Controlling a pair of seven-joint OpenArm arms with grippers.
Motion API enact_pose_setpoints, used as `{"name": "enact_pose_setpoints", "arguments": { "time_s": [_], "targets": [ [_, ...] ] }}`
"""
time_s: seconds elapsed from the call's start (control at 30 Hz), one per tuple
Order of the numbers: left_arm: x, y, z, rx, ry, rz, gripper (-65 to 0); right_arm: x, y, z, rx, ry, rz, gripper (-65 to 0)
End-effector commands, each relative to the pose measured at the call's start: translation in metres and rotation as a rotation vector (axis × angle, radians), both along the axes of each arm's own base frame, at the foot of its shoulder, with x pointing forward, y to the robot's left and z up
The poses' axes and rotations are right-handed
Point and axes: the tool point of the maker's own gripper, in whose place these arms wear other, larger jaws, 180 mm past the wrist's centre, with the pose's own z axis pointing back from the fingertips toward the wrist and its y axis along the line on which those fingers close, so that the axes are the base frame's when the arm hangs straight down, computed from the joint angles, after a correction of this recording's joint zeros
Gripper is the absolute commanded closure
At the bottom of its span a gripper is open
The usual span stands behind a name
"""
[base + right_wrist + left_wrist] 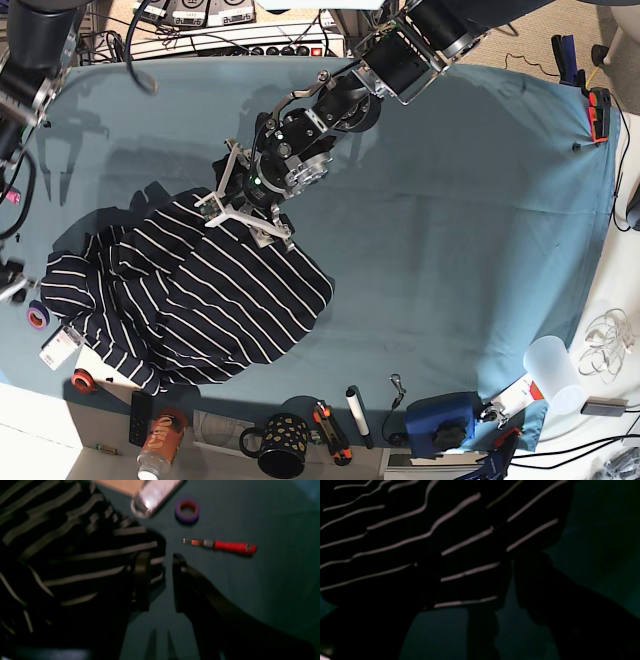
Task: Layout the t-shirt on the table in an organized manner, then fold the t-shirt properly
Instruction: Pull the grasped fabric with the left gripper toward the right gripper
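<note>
So our left gripper (243, 208) hovers open over the t-shirt (190, 295); right gripper (160, 580) sits open beside it, with purple tape (187, 508) and a red screwdriver (225, 546) nearby.

Both wrist views are very dim and blurred, colours sunk to near black in the left one. The base view is bright, evenly lit and sharp, with soft arm shadows on the table (480, 200).

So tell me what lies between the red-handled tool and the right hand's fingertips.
Nothing: only bare teal-blue cloth table separates the red-handled tool from the right hand, per the right wrist view.
</note>
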Motion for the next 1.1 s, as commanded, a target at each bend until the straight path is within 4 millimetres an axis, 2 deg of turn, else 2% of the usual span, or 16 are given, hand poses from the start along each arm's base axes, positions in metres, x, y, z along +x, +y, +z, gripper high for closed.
{"name": "enact_pose_setpoints", "arguments": {
  "time_s": [0.0,0.07,0.13,0.3,0.4,0.47,0.57,0.67,0.8,0.9,0.97,1.07],
  "targets": [
    [0.010,-0.013,0.023,-0.056,-0.043,-0.001,-43.9,0.003,-0.008,0.021,-0.032,-0.052,0.000,-15.7],
    [0.011,-0.013,0.020,-0.057,-0.026,0.000,-41.9,-0.002,-0.007,0.010,-0.028,-0.040,0.005,-15.7],
    [0.014,-0.011,0.016,-0.042,-0.025,0.001,-36.4,-0.007,-0.006,0.001,-0.025,-0.029,0.008,-15.7],
    [0.038,0.004,0.020,-0.045,-0.063,0.121,-15.7,-0.013,0.002,-0.019,-0.005,0.009,0.016,-15.7],
    [0.043,0.004,0.024,-0.067,-0.056,0.140,-0.9,-0.010,0.011,-0.026,0.018,0.003,0.025,-15.7],
    [0.045,0.008,0.024,-0.039,-0.059,0.149,0.0,-0.007,0.016,-0.028,0.029,-0.009,0.031,-15.7],
    [0.060,0.032,0.029,0.078,-0.100,0.251,0.0,-0.002,0.023,-0.030,0.039,-0.032,0.039,-15.7],
    [0.079,0.061,0.060,0.165,-0.184,0.392,0.0,0.000,0.027,-0.032,0.048,-0.040,0.043,-15.7],
    [0.094,0.083,0.129,0.179,-0.315,0.510,0.0,0.001,0.030,-0.034,0.053,-0.042,0.045,-15.7],
    [0.100,0.096,0.172,0.103,-0.371,0.583,0.0,0.001,0.029,-0.034,0.053,-0.042,0.045,-15.7],
    [0.107,0.110,0.187,0.051,-0.386,0.627,0.0,0.000,0.029,-0.035,0.050,-0.033,0.044,-15.7],
    [0.124,0.141,0.195,0.024,-0.379,0.705,0.0,-0.002,0.025,-0.037,0.026,-0.015,0.038,-15.7]
  ]
}}
